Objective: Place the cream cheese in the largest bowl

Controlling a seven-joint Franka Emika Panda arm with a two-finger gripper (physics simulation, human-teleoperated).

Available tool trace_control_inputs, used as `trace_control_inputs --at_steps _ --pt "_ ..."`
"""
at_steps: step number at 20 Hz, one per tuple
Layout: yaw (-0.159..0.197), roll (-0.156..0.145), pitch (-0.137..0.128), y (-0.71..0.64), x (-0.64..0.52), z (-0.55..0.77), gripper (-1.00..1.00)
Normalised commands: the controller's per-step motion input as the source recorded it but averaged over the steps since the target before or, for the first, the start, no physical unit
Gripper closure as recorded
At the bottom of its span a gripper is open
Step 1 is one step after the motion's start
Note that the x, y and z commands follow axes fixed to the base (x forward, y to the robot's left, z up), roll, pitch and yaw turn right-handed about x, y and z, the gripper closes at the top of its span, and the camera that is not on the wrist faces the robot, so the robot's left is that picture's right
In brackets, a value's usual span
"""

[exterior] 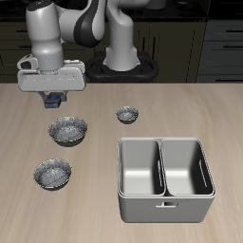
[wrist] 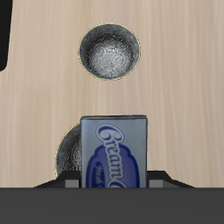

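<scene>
My gripper (exterior: 54, 100) is shut on the cream cheese (exterior: 54, 98), a small dark blue box, and holds it above the table toward the back. In the wrist view the box (wrist: 114, 153) stands upright between the jaws (wrist: 114, 184). The largest bowl (exterior: 68, 129), speckled grey with a dark outer wall, sits on the table just in front of the gripper and below it. In the wrist view this bowl (wrist: 66, 156) is mostly hidden behind the box.
A near-equal, shallower speckled bowl (exterior: 52, 173) (wrist: 109, 51) sits nearer the table's front edge. A tiny speckled bowl (exterior: 127, 115) stands mid-table. A grey two-compartment bin (exterior: 163, 197) stands toward the front, its corner (wrist: 3, 35) showing in the wrist view.
</scene>
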Motion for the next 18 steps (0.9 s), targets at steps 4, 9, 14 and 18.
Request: trace_control_inputs --at_steps 4,9,14,18 --pt "0.015 -0.017 0.028 0.02 0.07 -0.33 1.0" --pt "0.008 -0.045 0.03 -0.05 0.05 -0.31 1.0" --pt "0.011 -0.024 0.038 0.06 0.06 -0.32 1.0" --pt "0.0 0.063 0.053 0.23 0.05 -0.24 -1.0"
